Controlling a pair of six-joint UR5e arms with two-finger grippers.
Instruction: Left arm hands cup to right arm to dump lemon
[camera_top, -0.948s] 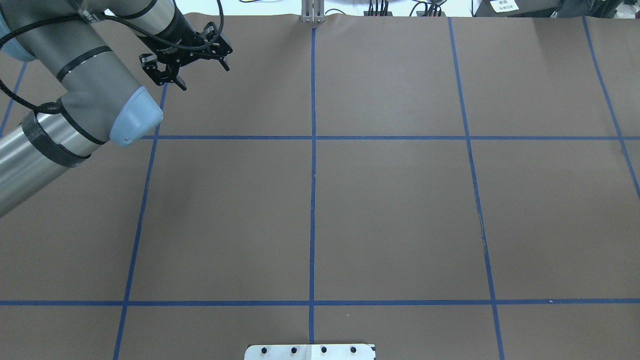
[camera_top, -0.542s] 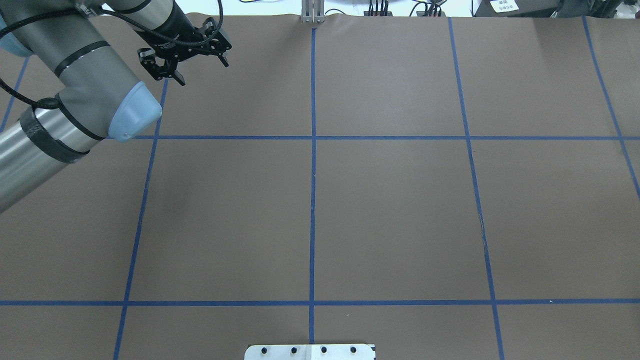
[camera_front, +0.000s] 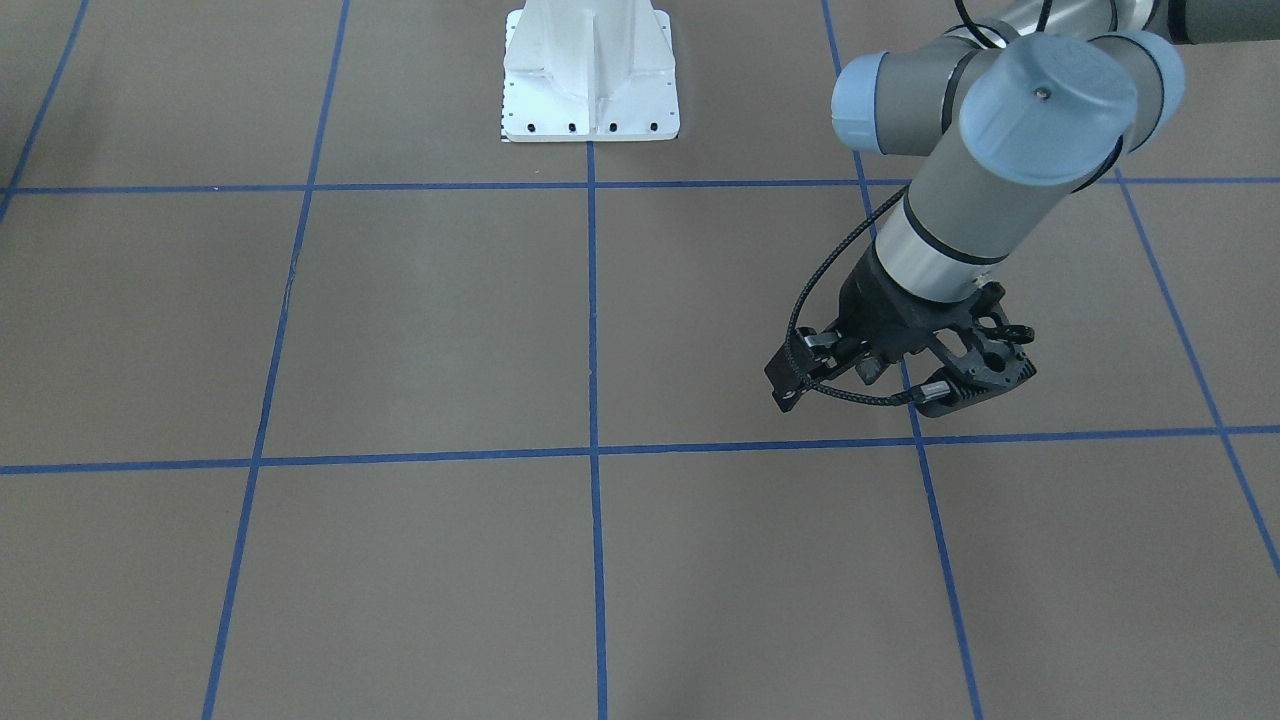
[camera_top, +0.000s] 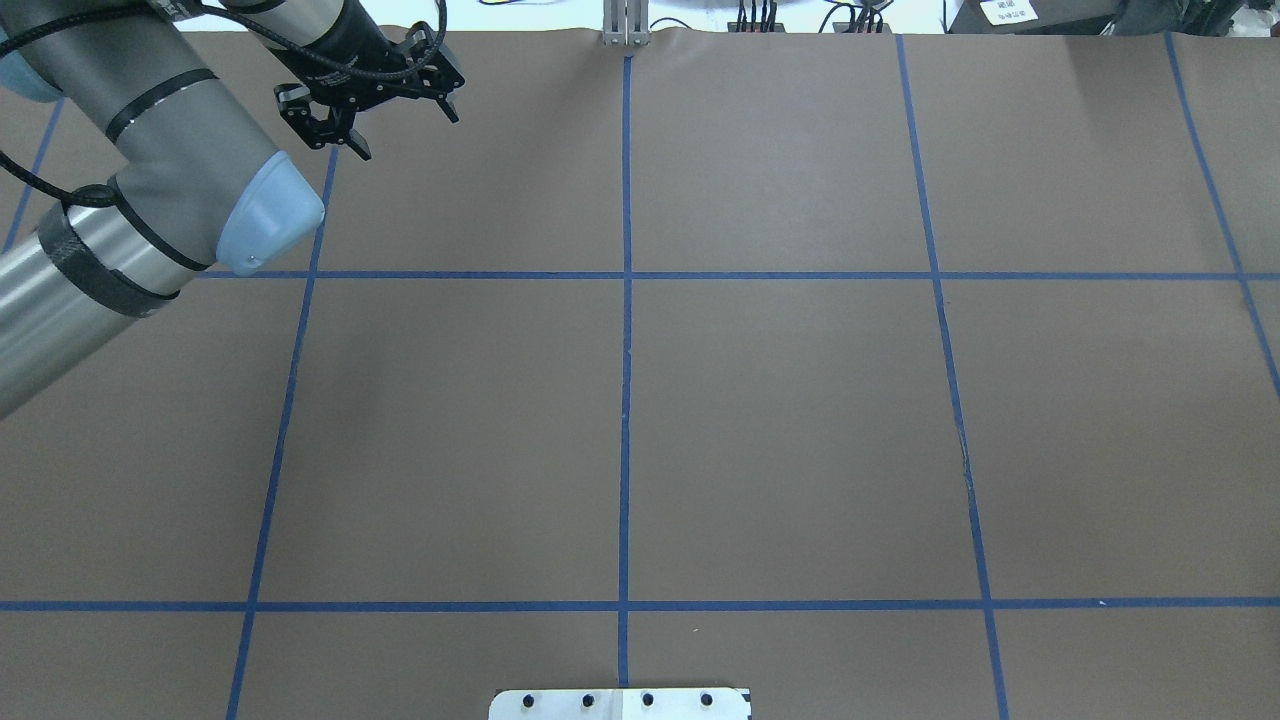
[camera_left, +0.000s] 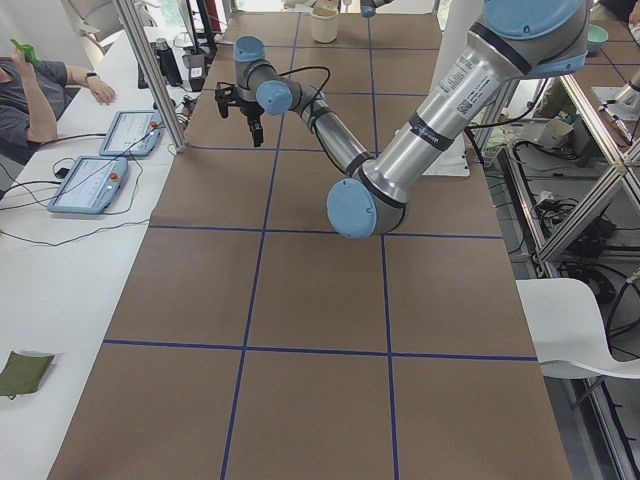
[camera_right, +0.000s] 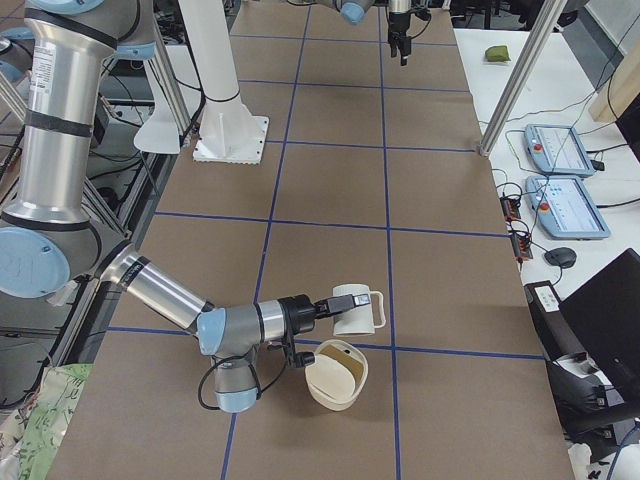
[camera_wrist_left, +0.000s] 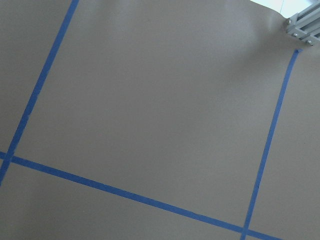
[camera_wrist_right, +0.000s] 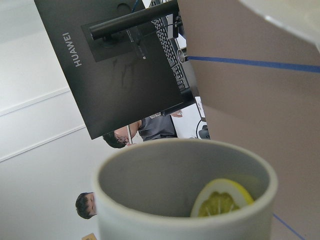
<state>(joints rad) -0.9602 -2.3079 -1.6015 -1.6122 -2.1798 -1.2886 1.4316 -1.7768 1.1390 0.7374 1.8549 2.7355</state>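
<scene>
My left gripper (camera_top: 408, 133) hangs open and empty over the far left part of the table; it also shows in the front view (camera_front: 865, 400) with its looping black cable. The left wrist view shows only bare brown table. The off-white cup (camera_right: 355, 308) is at the end of my right arm, tilted, just above a cream bowl (camera_right: 335, 375). The right gripper (camera_right: 318, 308) shows only in the right side view, holding the cup. In the right wrist view the cup (camera_wrist_right: 185, 220) fills the bottom, and the lemon (camera_wrist_right: 220, 202) lies inside near its rim.
Blue tape lines (camera_top: 625, 300) divide the brown table. The white arm base (camera_front: 590, 80) stands at the robot's side. Tablets (camera_right: 560, 150) and an aluminium post (camera_right: 520, 70) line the operators' side. A person (camera_left: 30, 95) sits at the side table.
My left gripper has barely moved, still open and empty. Nothing else in the overhead view has moved.
</scene>
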